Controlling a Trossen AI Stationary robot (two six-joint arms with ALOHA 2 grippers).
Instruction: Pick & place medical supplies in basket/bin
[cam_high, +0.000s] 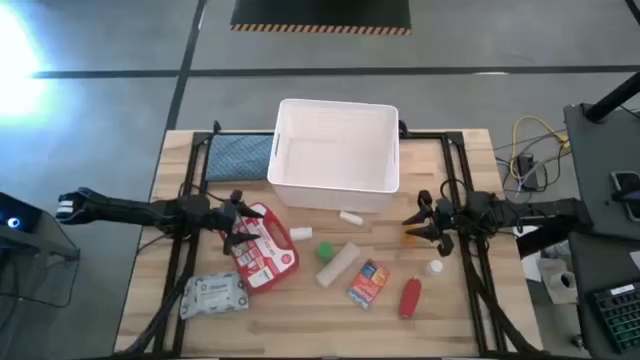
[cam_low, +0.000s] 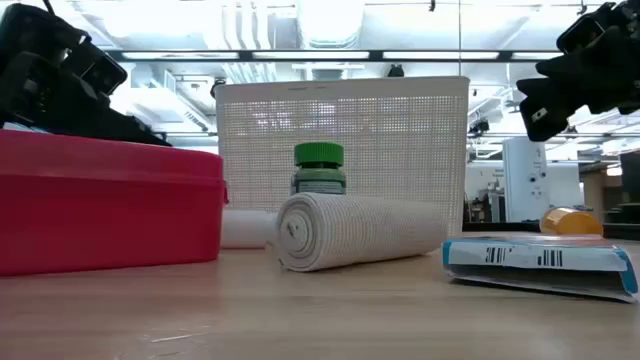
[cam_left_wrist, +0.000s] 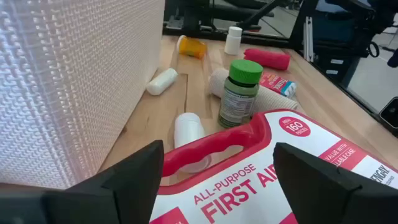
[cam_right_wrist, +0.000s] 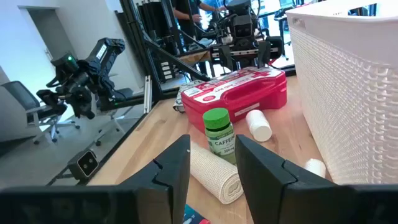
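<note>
**Tub empty, supplies all out on the table**

Nearest thing in the low view is the small orange-blue box (cam_low: 540, 266), lying flat with its barcode edge facing the lens, and the beige bandage roll (cam_low: 355, 232) is on its side just beside it. Behind the roll stands the green-capped bottle (cam_low: 319, 168), upright.

So, containers. From the high view my white slotted tub (cam_high: 296, 186) has nothing in it, just bare white floor. It sits at the far side of the wooden table (cam_high: 300, 325), with a blue-grey cloth pad (cam_high: 238, 154) right beside its left wall.

My left gripper (cam_high: 237, 222) hangs over the handle end of the red-and-white first-aid pouch (cam_high: 266, 252), fingers spread wide short of the red handle, not clamped on it. The pouch itself is shut, so no idea what's inside. The grey-white wipes pack (cam_high: 213, 295) lies near the table's front left corner, apart from the pouch.

My right gripper (cam_high: 420, 224) hovers off the tub's right front corner, fingers only narrowly parted and holding nothing. Near it: an orange vial (cam_high: 415, 237) on its side, a small white bottle (cam_high: 433, 268), and the red tube (cam_high: 410, 297) closer to the front edge. Two tiny white pieces (cam_high: 350, 217) lie close to the tub's front wall.
</note>
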